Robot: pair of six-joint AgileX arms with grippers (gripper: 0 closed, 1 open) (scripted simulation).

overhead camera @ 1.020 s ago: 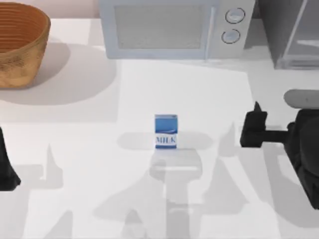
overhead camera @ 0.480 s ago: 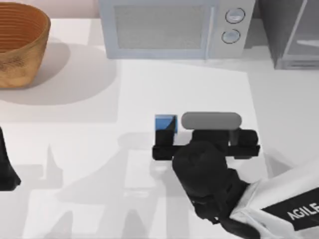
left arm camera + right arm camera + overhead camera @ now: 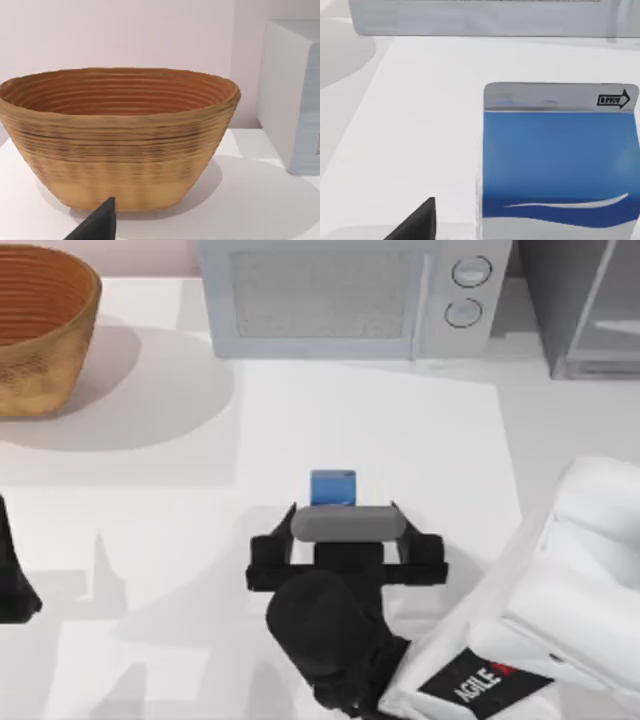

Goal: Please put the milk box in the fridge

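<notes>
Left pincer [image 3: 15,590] parked at the counter's [image 3: 150,540] left edge, its state we cannot tell; wicker basket [image 3: 40,330] far left at the back, a dark fingertip [image 3: 97,225] showing in front of it in the left wrist view; microwave [image 3: 340,295] back centre. Milk box [image 3: 333,487] stands upright mid-counter, in front of the microwave; right pincer [image 3: 345,515] sits just on its near side, fingers spread wide, wider than the carton, gripping nothing. We judge the carton light, stiff but crushable, smooth-sided; best squeezed gently across its two flat side faces, around mid-height. From above the pincer covers the carton's lower front; lettering hidden; contact with the carton not clear. Right wrist view crops the carton's base [image 3: 560,165]. Fridge [image 3: 585,305] back right, cut off by the frame; door state hard to tell.
</notes>
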